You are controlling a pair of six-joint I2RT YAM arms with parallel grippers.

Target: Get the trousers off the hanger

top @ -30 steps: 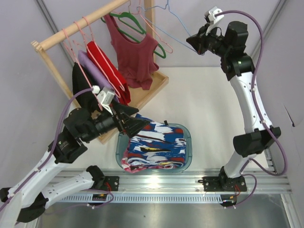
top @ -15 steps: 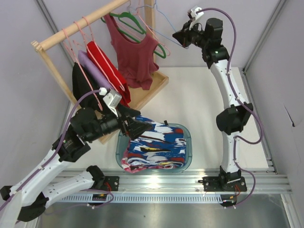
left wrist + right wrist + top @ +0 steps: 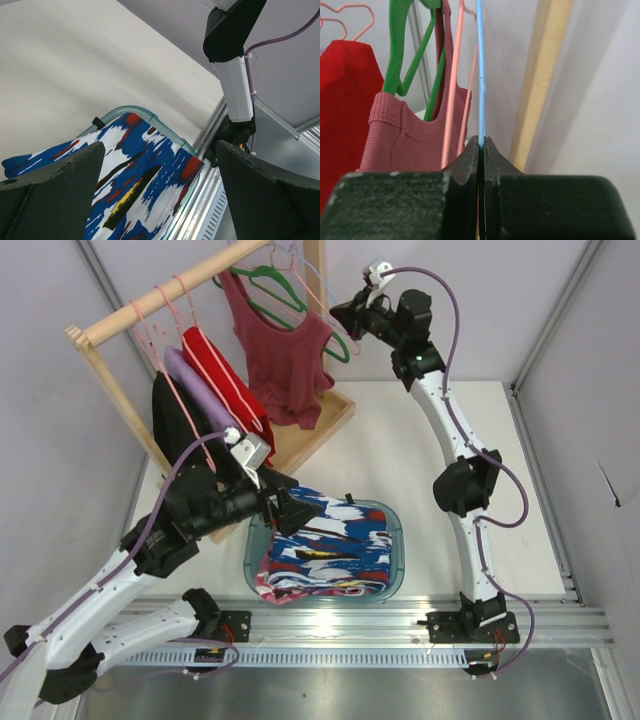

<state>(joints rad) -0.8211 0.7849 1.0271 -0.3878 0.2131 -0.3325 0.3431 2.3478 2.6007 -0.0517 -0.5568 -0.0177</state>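
The trousers [image 3: 330,548], royal blue with white and red streaks, lie bunched in the teal basin [image 3: 398,540], off the hanger. My left gripper [image 3: 290,512] hovers over the basin's far-left corner, open and empty. In the left wrist view its fingers [image 3: 55,185] stand wide apart above the trousers [image 3: 135,170] and the basin rim [image 3: 150,116]. My right gripper [image 3: 338,312] is raised at the rack's right end and is shut on the light-blue wire hanger [image 3: 318,290]. In the right wrist view the jaws [image 3: 481,141] pinch the bare blue wire [image 3: 480,75].
A wooden rack [image 3: 150,305] at the back left carries pink hangers [image 3: 160,315], a green hanger [image 3: 280,295] with a dark-red tank top [image 3: 285,360], and red, purple and black garments. The rack's upright post [image 3: 540,75] is just right of the blue wire. A metal rail [image 3: 400,625] runs along the near edge.
My right arm has swung left and carried the empty light-blue hanger to the rack's right end. My left gripper has sunk a little over the basin's corner, still open.
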